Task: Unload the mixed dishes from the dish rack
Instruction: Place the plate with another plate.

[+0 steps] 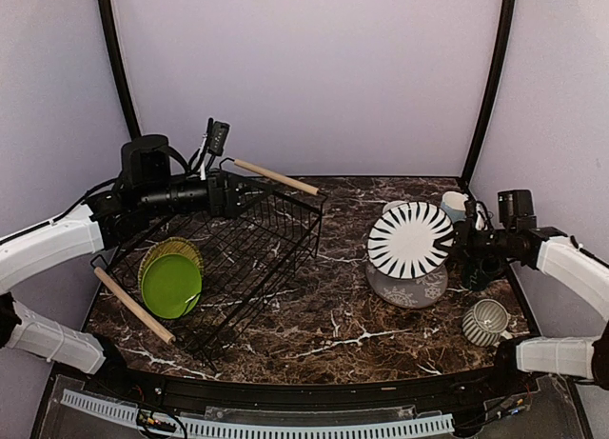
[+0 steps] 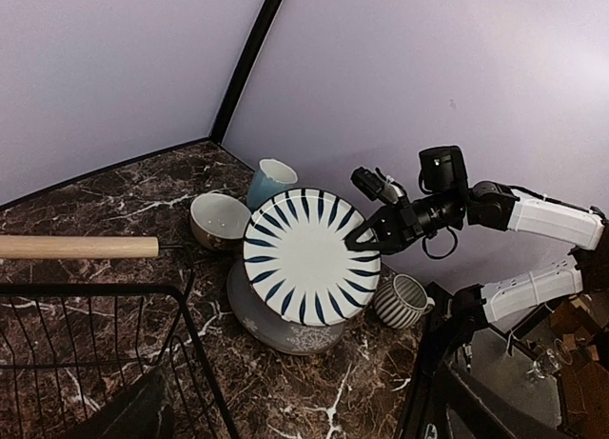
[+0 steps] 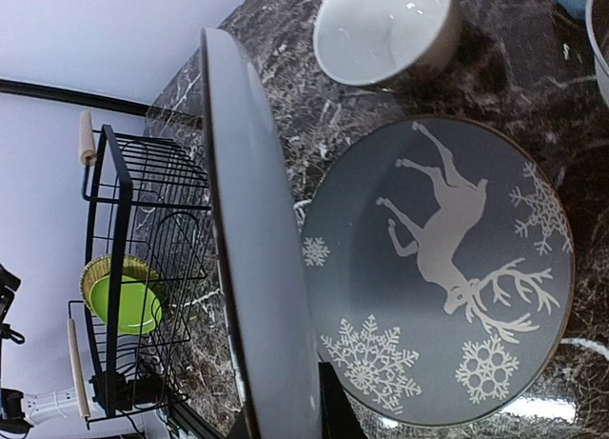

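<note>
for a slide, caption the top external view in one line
Right fingers hold the striped plate on edge over a grey plate; two green plates sit in the dish rack.

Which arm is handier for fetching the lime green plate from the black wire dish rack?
Left. The left gripper sits at the black wire dish rack that holds the lime green plate; the right gripper is farther off, clamped on the black-and-white radial-striped plate.

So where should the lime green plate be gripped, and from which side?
Best grip the lime green plate by its upper rim, probably from above. It leans on edge against the olive-yellow plate inside the dish rack, so wires block the other sides.
</note>
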You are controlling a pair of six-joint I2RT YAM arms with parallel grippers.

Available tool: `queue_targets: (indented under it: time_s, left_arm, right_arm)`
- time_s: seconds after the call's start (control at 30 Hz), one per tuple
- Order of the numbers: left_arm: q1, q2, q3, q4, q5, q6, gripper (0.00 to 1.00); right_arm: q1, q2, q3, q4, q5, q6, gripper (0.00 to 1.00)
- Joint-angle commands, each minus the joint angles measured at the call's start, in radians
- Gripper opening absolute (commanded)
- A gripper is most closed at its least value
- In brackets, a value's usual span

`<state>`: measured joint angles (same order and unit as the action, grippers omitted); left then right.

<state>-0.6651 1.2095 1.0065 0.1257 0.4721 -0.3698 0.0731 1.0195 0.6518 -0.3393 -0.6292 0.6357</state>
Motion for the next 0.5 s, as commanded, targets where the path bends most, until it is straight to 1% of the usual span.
queue_targets:
  time_s: [0.0, 0.17, 0.23, 0.47]
  left_arm:
    - [-0.001, -0.054, 0.037, -0.114, -0.056, 0.100, 0.94]
    - [-0.001, -0.073, 0.043, -0.172, -0.083, 0.127, 0.98]
    - [-0.001, -0.075, 0.044, -0.181, -0.091, 0.135, 0.99]
    - [0.000, -0.082, 0.052, -0.209, -0.109, 0.153, 0.99]
  right_arm:
    - [-0.043, 0.025, 0.007, 0.145, -0.160, -0.023, 0.00]
    - [-0.064, 0.077, -0.005, 0.160, -0.172, -0.036, 0.00]
    - [-0.097, 0.096, -0.010, 0.172, -0.177, -0.036, 0.00]
    - [-0.121, 0.135, -0.027, 0.178, -0.185, -0.043, 0.00]
